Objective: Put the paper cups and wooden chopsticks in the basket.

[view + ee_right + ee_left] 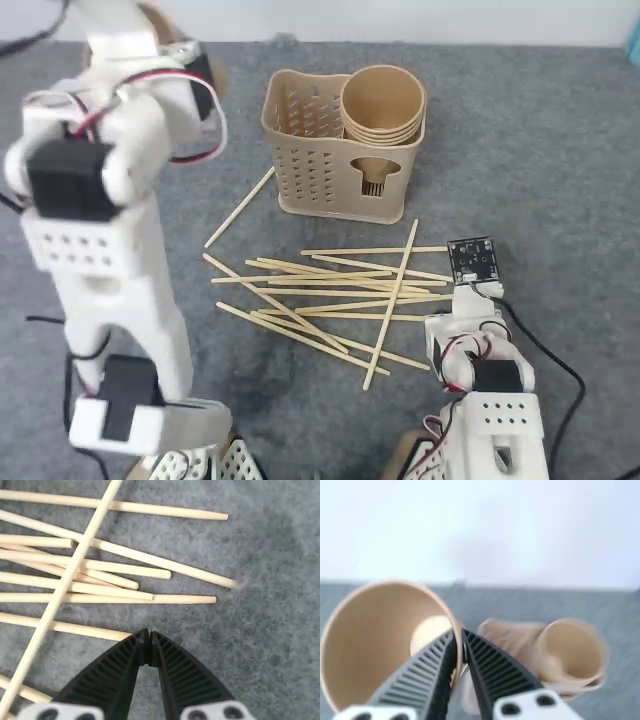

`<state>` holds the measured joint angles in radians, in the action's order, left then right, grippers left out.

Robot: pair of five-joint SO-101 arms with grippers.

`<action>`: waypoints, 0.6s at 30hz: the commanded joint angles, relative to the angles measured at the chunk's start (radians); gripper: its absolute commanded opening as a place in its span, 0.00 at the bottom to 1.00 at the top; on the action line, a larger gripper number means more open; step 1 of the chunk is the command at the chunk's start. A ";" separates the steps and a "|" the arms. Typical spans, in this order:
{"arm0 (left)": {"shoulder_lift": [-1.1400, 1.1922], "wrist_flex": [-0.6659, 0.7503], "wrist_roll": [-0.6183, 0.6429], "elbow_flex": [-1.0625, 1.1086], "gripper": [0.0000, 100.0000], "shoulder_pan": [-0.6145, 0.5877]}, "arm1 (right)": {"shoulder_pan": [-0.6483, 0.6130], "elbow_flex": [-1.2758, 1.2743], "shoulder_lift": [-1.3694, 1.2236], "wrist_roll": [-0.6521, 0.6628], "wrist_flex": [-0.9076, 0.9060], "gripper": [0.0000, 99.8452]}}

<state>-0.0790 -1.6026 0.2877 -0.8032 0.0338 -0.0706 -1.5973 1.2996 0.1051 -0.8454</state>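
**Cup pinched by its rim, sticks not yet touched**

Clamped in the left gripper (457,636): a paper cup (380,645), its wall nipped between the jaws, one inside the mouth and one outside. Held on its side, left of the basket (300,150) and apart from it. Already nested in the basket's right compartment: a stack of cups (383,100).

Scattered on the grey mat (560,150) just near of the basket: the wooden chopsticks (330,290), crossing one another in a loose heap, with a lone stick (240,207) off to the left. Low at the right edge of that heap, the right gripper (149,641) — pressed together on nothing, tip just beside one stick's end. Touching or not, cannot tell.

Risks, by judgement only:

- **Thin hold on a soft rim:** likely to crease or slip if swung fast, dropping the cup onto the heap.
- **Lowered off-centre:** apt to catch the stack's lip or the basket wall and tip the light basket.
- **Released tilted:** apt to sit crooked rather than nest.
- **The sticks — round, thin, overlapped:** easy to roll away from closing jaws, or to lever a neighbour out of place.
- **Carried level:** prone to snag the basket's rim. Better stood on end into the left compartment.
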 commanded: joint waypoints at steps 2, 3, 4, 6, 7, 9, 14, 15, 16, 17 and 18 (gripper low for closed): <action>-0.051 0.058 0.041 -0.033 0.01 0.120 | 0.015 0.005 0.018 -0.011 0.022 0.01; -0.049 0.075 0.041 -0.031 0.01 0.144 | 0.015 0.005 0.018 -0.011 0.022 0.01; -0.048 0.103 0.043 -0.024 0.01 0.175 | 0.015 0.005 0.018 -0.011 0.022 0.01; -0.032 0.160 0.060 -0.031 0.01 0.226 | 0.015 0.005 0.018 -0.011 0.024 0.01; -0.028 0.192 0.091 -0.035 0.01 0.245 | 0.015 0.005 0.018 -0.011 0.024 0.01; -0.003 0.238 0.132 -0.071 0.01 0.279 | 0.015 0.005 0.018 -0.011 0.024 0.01; 0.118 0.247 0.107 -0.160 0.01 0.359 | 0.015 0.005 0.018 -0.011 0.024 0.01; 0.149 0.247 0.104 -0.174 0.01 0.368 | 0.015 0.005 0.018 -0.011 0.024 0.01; 0.180 0.249 0.104 -0.185 0.01 0.373 | 0.015 0.005 0.018 -0.011 0.024 0.01; 0.212 0.249 0.106 -0.196 0.01 0.377 | 0.015 0.005 0.018 -0.011 0.024 0.01; 0.241 0.249 0.104 -0.206 0.01 0.382 | 0.015 0.005 0.018 -0.011 0.024 0.01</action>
<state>0.1051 -1.3817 0.3982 -0.9628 0.3959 -0.0706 -1.5973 1.2996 0.1051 -0.8454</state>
